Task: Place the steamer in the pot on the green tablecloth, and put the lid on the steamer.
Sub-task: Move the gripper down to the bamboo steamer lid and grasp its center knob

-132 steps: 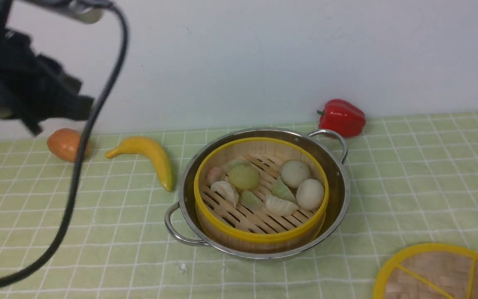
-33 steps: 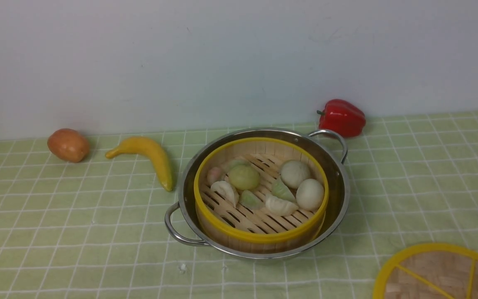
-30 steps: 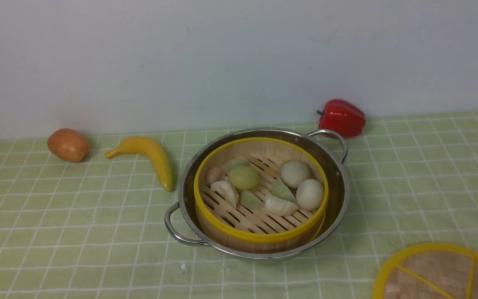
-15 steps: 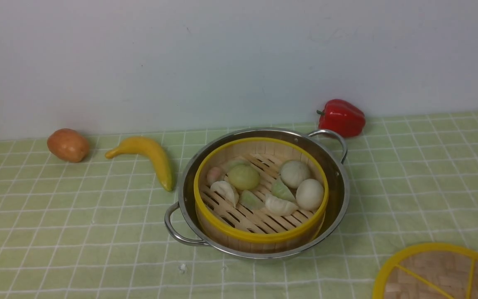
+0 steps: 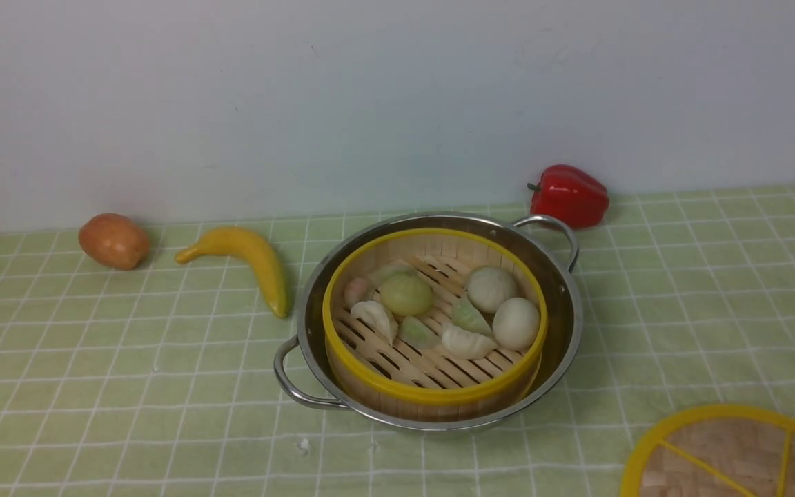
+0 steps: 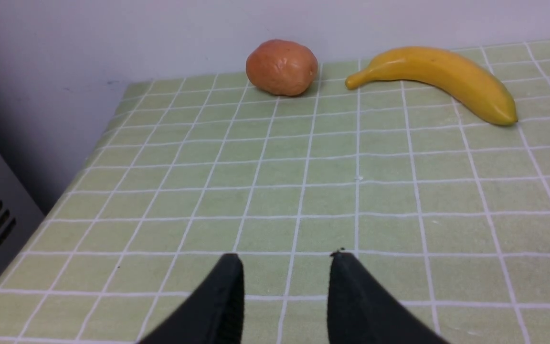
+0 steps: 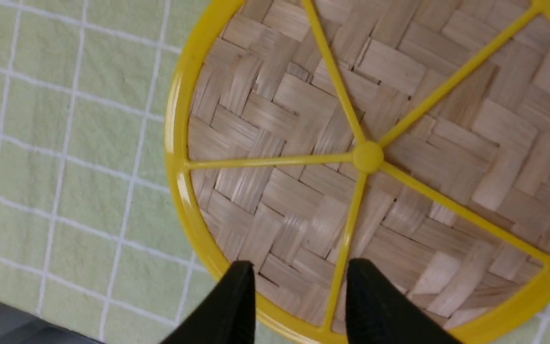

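pale green tablecloth (image 5: pixel 94 359) with a thin white grid covers the whole surface, and a plain white wall (image 5: pixel 370 103) runs behind it. right in the middle of the front view sits the pot (image 5: pixel 572 310), shiny steel with one loop handle pointing to the lower left and the other to the upper right. the steamer (image 5: pixel 432 397) is already inside it, yellow rim sitting a bit above the pot's edge, with a gap of bare steel showing on the right side. a bunch of white and pale-green dumplings (image 5: pixel 515 322) lie on its slatted floor.

the lid (image 5: pixel 729 455) is not on it yet. it lies flat on the cloth in the lower right corner of the front view, partly cut off by the frame, well apart from the pot.

over on the left, a banana (image 5: pixel 249 259) lies just beside the pot, and a round orange-brown fruit (image 5: pixel 114 240) sits further left near the wall. a red pepper (image 5: pixel 568 195) is up against the wall behind the pot's upper right handle.

the left gripper (image 6: pixel 287 258) hovers over bare cloth, jaws parted a moderate way with nothing between them. the right gripper (image 7: pixel 299 267) hangs right over the lid's rim, jaws parted about the same, with one yellow spoke running into the gap between the tips. can't tell if the tips actually touch the lid. in the front view only a dark sliver shows at the bottom right corner.
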`<action>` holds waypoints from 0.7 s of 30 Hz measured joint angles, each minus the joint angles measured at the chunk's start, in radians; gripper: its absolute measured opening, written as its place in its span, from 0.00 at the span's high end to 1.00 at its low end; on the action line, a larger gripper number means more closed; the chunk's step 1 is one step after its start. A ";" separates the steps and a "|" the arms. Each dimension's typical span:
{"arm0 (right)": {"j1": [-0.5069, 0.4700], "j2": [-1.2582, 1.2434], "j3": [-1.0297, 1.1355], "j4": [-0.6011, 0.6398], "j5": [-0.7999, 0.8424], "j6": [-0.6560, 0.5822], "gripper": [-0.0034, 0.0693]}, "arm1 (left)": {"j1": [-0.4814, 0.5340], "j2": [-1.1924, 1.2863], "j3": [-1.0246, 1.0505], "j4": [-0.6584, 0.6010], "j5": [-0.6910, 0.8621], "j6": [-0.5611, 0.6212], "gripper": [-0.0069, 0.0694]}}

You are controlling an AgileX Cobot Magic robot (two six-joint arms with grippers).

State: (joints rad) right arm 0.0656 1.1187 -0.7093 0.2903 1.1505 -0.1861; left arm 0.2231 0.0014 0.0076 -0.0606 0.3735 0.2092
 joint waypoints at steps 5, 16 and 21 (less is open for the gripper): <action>0.013 0.085 -0.019 0.001 -0.032 -0.002 0.52 | 0.000 0.000 0.000 0.000 0.000 0.000 0.59; 0.199 0.180 -0.046 -0.243 -0.083 0.105 0.51 | 0.000 0.000 0.000 0.000 0.000 0.001 0.59; 0.203 0.236 -0.046 -0.268 -0.120 0.141 0.51 | 0.000 0.000 0.000 0.000 0.000 0.001 0.59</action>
State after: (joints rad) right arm 0.2687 1.3552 -0.7556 0.0223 1.0310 -0.0455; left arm 0.2231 0.0014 0.0076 -0.0606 0.3735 0.2100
